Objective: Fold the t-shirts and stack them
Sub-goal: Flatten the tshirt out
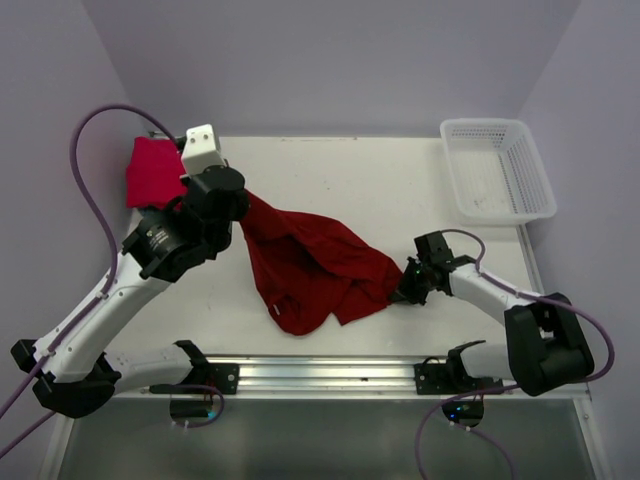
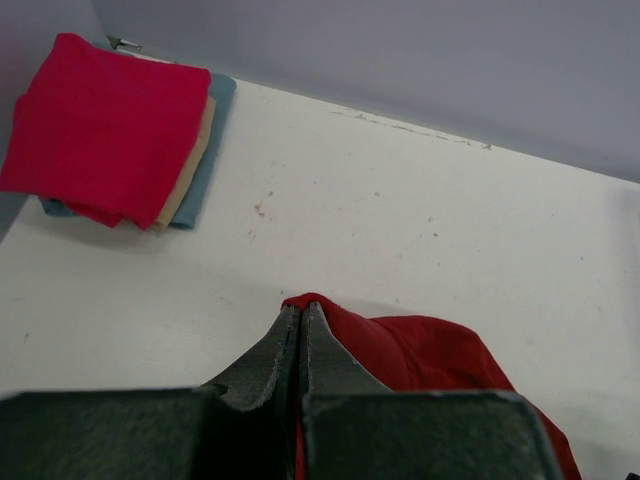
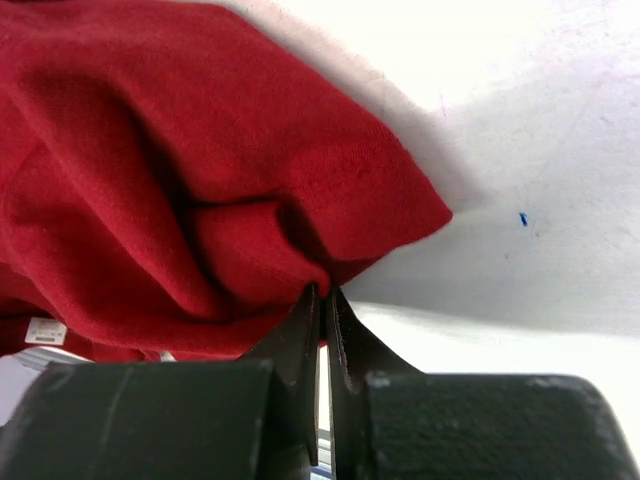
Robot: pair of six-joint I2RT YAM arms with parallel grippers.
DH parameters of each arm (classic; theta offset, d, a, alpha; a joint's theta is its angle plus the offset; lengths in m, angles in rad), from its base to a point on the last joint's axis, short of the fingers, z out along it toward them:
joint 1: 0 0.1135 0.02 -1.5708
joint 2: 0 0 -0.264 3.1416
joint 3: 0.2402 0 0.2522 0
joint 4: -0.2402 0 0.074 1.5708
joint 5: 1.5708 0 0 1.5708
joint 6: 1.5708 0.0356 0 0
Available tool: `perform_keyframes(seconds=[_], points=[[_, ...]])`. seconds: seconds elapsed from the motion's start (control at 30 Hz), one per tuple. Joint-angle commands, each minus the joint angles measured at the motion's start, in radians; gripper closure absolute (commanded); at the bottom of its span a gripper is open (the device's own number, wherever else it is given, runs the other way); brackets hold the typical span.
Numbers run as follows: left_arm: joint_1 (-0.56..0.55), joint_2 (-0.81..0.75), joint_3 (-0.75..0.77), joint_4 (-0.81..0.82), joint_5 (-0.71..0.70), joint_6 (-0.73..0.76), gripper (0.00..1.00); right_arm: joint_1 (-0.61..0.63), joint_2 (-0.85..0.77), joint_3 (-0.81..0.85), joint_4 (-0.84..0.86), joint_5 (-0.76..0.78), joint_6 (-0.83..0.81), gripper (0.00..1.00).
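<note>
The dark crimson t-shirt [image 1: 310, 265] lies crumpled mid-counter [image 1: 380, 180], stretched between both arms. The left gripper [image 2: 302, 318] is clenched on its far-left corner, and the right gripper [image 3: 322, 295] pinches its right edge. At the far left, the folded pinkish-red t-shirt [image 2: 105, 125] tops a stack with the blue-grey t-shirt [image 2: 215, 110] lowest.

- The dark crimson t-shirt [image 1: 310, 265] sprawls unfolded and rumpled over the middle of the tabletop [image 1: 380, 190]. It is drawn between 10 o'clock and 3 o'clock, with its bulk sagging toward 6 o'clock. One end is clamped in the left gripper [image 1: 245, 200], the other in the right gripper [image 1: 400, 290].
- The pinkish-red t-shirt [image 2: 105, 125] is folded into a flat rectangle and tops a stack at the tabletop's 10 o'clock corner.
- The blue-grey t-shirt [image 2: 220, 105] lies folded at the bottom of that stack, only its edges showing (a tan layer [image 2: 195, 150] lies between them).
</note>
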Motion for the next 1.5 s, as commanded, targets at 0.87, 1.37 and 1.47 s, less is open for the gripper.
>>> perform_keyframes(seconds=[0.87,1.37,1.47], points=[[0.009,-0.167,0.201,0.37,0.194,0.508,1.0,0.001,-0.21,1.15,-0.423,0.438,-0.665,1.0],[0.009,0.175,0.889,0.085,0.438,0.696,1.0,0.03,-0.113,1.616,-0.441,0.435,-0.828,1.0],[0.007,0.178,0.88,0.182,0.433,0.749,1.0,0.036,-0.093,1.616,-0.424,0.451,-0.854,1.0]])
